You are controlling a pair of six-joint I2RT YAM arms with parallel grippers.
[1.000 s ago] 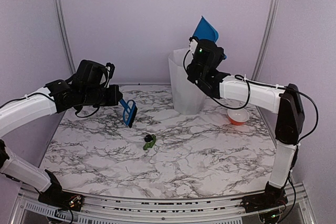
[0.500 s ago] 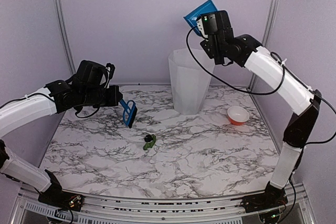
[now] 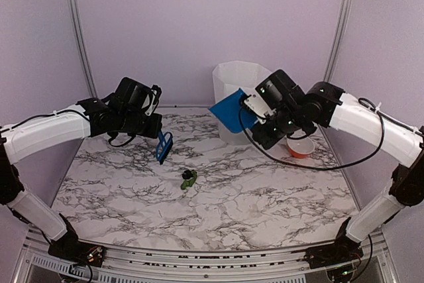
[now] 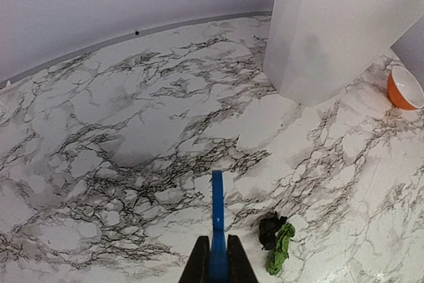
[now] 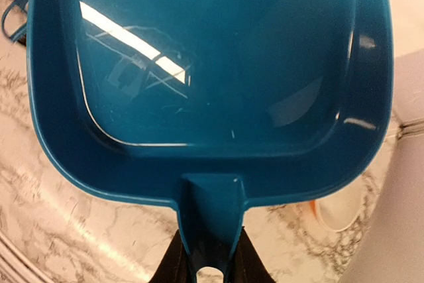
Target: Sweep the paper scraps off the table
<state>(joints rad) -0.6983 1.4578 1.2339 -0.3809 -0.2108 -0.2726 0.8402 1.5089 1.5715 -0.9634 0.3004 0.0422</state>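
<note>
Pale lilac walls w/ metal corner posts; white marble-pattern counter [image 3: 265, 197] w/ grey veins. The paper scraps [image 3: 189, 178] sit near mid-counter as one small clump, a black bit touching a green bit, well apart from both arms' bases. In the left wrist view the clump [image 4: 276, 243] lies just right of the brush tip, not touching it.

Left fingers [image 4: 197, 266] are pinching the handle of a blue brush [image 3: 163, 147], seen edge-on from the wrist cam [image 4: 217, 210]. The brush head hangs low over the counter, behind and left of the scraps; can't tell if the bristles touch the surface.

Right fingers [image 5: 175, 263] are clamped on the handle of a blue dustpan [image 3: 228, 112], held tilted in the air in front of a tall white translucent bin [image 3: 235, 81]. The pan's inside [image 5: 212, 64] shows only light reflections.

An orange bowl [image 3: 301, 149] stands on the counter right of the bin, near the right arm.
</note>
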